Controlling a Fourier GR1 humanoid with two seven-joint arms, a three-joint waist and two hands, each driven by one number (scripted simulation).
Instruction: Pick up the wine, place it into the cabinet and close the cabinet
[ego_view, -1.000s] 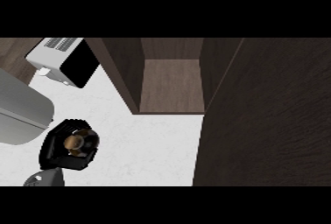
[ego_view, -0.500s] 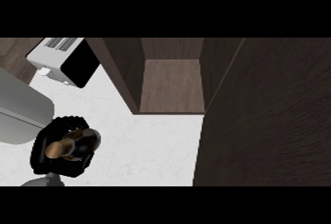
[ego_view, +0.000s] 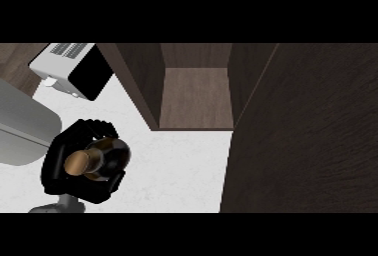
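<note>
The wine bottle (ego_view: 83, 162) shows from above as a gold cap on dark shoulders, at the lower left over the white counter (ego_view: 177, 170). My left hand (ego_view: 56, 170) is curled round it, with black fingers above, left of and below the bottle, hiding its body. The dark wooden cabinet (ego_view: 196, 95) stands open at the top centre, up and to the right of the bottle, and its brown floor is bare. Its open door (ego_view: 310, 140) fills the right side. My right hand shows nowhere.
A white appliance with a black face (ego_view: 70, 70) sits at the upper left on the counter. A large grey rounded object (ego_view: 18, 125) fills the left edge, close beside my hand. White counter lies between the hand and the cabinet's front edge.
My left hand with the bottle dipped slightly down and left, then came back up and right, close to where it was a second ago. The cabinet and door have not moved.
</note>
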